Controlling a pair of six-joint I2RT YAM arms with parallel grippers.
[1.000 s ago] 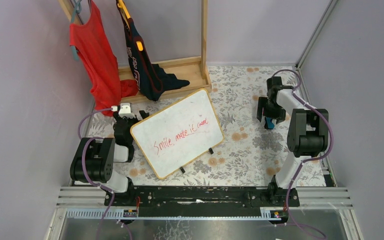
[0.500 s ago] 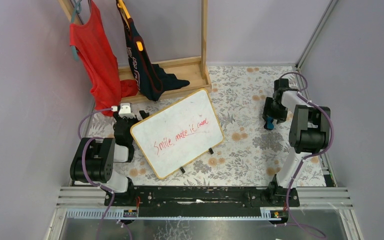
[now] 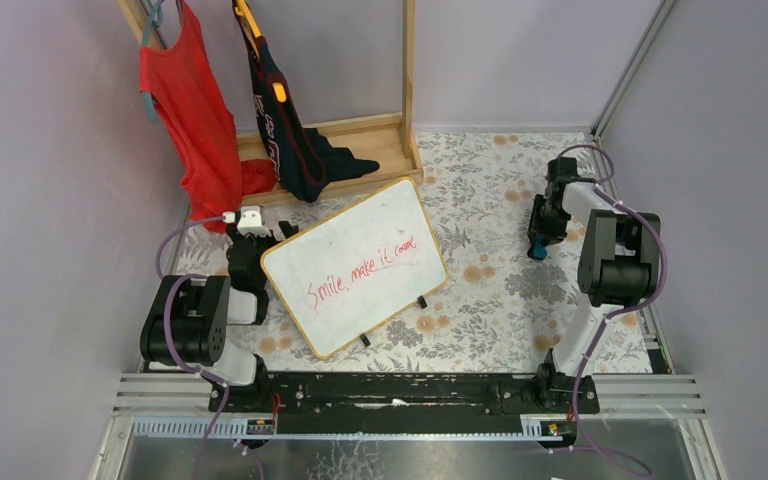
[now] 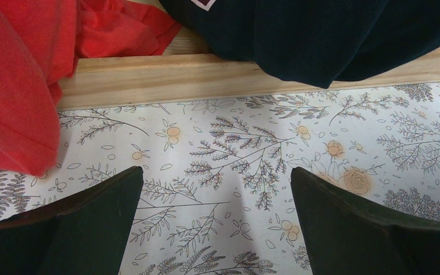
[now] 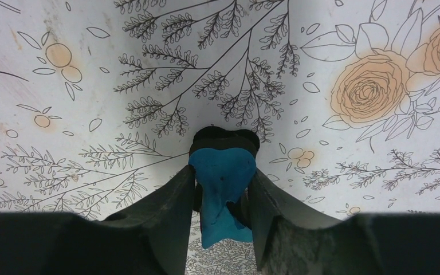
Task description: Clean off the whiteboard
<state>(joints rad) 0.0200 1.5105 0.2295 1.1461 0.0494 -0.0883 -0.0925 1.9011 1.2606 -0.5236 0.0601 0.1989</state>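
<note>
The whiteboard [image 3: 355,265] lies tilted on the flowered table, with red writing across its middle. My left gripper [image 3: 257,236] rests at the board's far left corner. Its jaws stand wide open in the left wrist view [image 4: 216,177], with only the tablecloth between them. My right gripper [image 3: 538,240] is down on the table at the right, apart from the board. A blue eraser [image 5: 223,177] with a black underside sits between that gripper's fingers [image 5: 169,206], which touch it on both sides. In the top view the eraser [image 3: 537,249] shows as a small blue spot under the gripper.
A wooden rack base [image 3: 360,135] stands at the back. A red garment [image 3: 195,120] and a dark garment [image 3: 290,130] hang over it. In the left wrist view the red cloth [image 4: 17,86] and dark cloth [image 4: 321,34] lie just ahead. Walls close both sides.
My right gripper has shifted a little to the right and lowered over the blue eraser, and its jaws have come in against it. The left arm and the whiteboard have not moved.
</note>
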